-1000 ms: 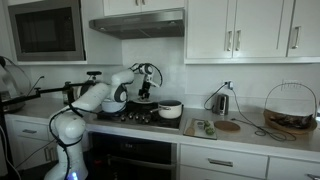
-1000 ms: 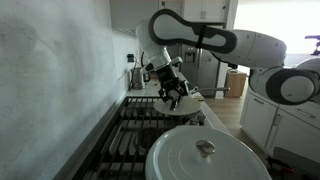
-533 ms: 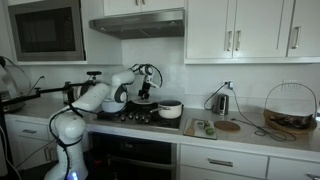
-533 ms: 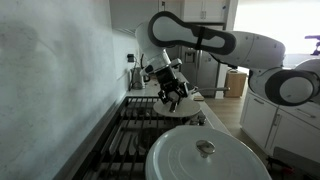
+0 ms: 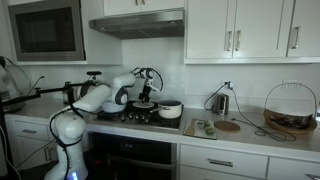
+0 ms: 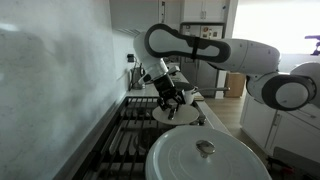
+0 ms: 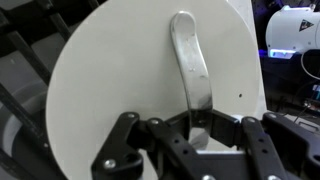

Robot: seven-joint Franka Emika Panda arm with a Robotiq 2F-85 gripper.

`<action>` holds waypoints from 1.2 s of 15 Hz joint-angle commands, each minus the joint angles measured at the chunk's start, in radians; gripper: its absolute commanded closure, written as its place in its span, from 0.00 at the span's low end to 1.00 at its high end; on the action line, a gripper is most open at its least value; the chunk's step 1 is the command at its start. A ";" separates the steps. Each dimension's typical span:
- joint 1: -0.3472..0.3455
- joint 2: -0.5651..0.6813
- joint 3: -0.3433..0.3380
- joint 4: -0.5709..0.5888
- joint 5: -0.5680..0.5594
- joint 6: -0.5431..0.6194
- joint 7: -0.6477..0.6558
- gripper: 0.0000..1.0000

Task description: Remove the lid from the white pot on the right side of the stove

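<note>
- Dropping since the earlier frame: gripper [image 6: 172, 101] now sits lower, close over the white lid [image 6: 178, 113] at the stove's far end.
- Wrist view shows the grip: fingers [image 7: 165, 140] pinched on the lid's metal handle [image 7: 190, 55].
- Another lidded white pot [image 6: 205, 155] fills the foreground in an exterior view.
- Surface [image 6: 130, 135]: dark stove grates. White cabinets [image 5: 235, 30] and microwave [image 5: 45, 30] above.

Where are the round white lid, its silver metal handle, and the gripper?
round white lid [image 7: 110, 90], wrist view, bare left surface
silver metal handle [image 7: 188, 55], wrist view, upper strap
gripper [image 7: 203, 121], wrist view, between fingertips
</note>
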 commanded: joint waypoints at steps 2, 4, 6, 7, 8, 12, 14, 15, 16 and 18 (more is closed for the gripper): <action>0.001 0.026 -0.001 0.036 0.015 0.039 0.040 1.00; 0.001 0.036 -0.002 0.036 0.014 0.059 0.042 1.00; 0.000 0.045 -0.003 0.036 0.014 0.075 0.044 1.00; 0.000 0.048 -0.003 0.035 0.014 0.079 0.045 1.00; 0.000 0.051 -0.004 0.035 0.013 0.085 0.047 1.00; 0.000 0.061 -0.006 0.038 0.010 0.115 0.065 1.00; 0.000 0.064 -0.008 0.038 0.009 0.131 0.074 1.00; 0.000 0.066 -0.009 0.038 0.008 0.139 0.075 1.00; 0.000 0.068 -0.011 0.038 0.006 0.148 0.074 1.00; 0.000 0.070 -0.014 0.037 0.004 0.158 0.074 1.00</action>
